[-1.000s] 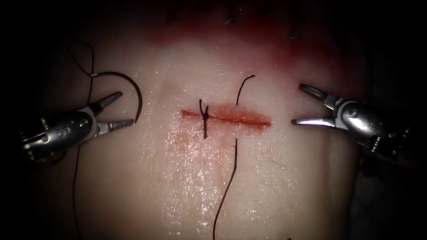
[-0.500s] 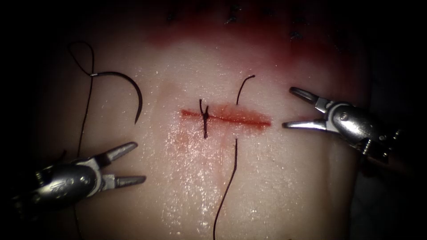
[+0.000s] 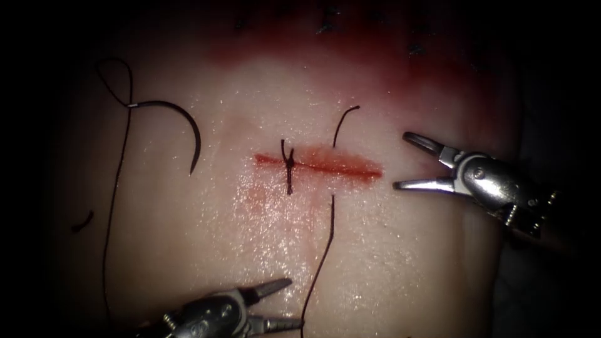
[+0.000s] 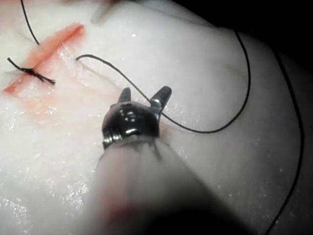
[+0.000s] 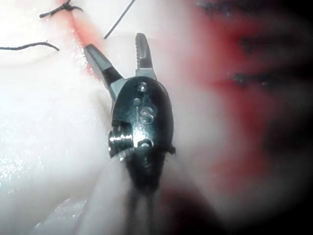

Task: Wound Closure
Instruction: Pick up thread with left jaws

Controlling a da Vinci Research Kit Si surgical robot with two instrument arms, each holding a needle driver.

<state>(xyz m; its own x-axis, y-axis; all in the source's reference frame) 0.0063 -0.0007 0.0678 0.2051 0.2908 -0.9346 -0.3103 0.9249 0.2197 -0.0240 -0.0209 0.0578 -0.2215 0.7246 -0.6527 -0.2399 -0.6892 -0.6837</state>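
Having swung down from beside the needle, which lies free on the tissue left of the cut, the left tool hangs spread and empty beside the thread, while the right tool, spread and empty, edges toward the cut's right end.

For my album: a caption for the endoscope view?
Both tools open, holding nothing; needle lies free left of the cut.
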